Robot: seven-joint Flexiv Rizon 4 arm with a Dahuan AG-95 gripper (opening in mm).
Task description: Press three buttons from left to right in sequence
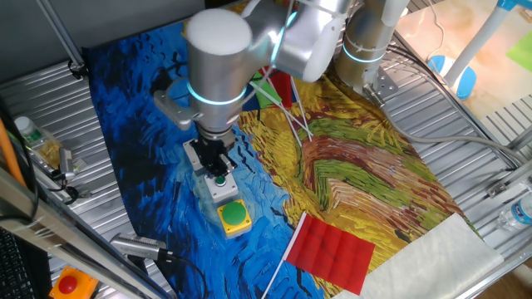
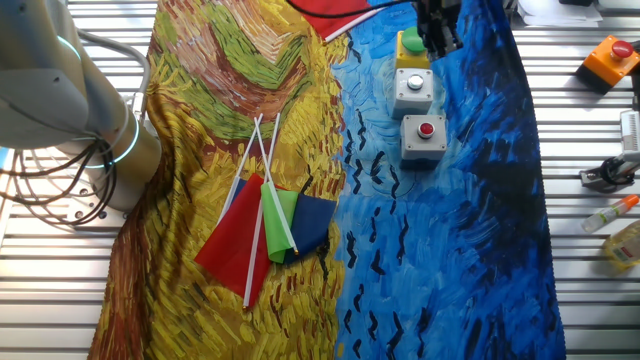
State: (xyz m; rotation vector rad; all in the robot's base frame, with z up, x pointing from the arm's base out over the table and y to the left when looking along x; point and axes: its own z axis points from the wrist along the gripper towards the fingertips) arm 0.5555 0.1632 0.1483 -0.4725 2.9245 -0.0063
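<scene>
Three button boxes stand in a row on the blue part of the painted cloth. The grey box with the red button (image 2: 425,137) is mostly hidden behind the gripper in one fixed view. The grey box with the small green button (image 1: 220,186) also shows in the other fixed view (image 2: 413,90). The yellow box with the green dome (image 1: 234,216) shows there too (image 2: 410,46). My gripper (image 1: 217,169) hangs well above the boxes, fingertips clear of the buttons. In the other fixed view the gripper (image 2: 438,38) is dark and cut off by the top edge. No view shows a gap or contact between the fingertips.
An orange box with a red button (image 1: 68,284) (image 2: 610,58) sits off the cloth. A red flag (image 1: 332,249) lies near the yellow box. A bundle of flags (image 2: 265,225) lies mid-cloth. Bottles (image 2: 622,240) and the arm's base (image 2: 60,110) stand at the sides.
</scene>
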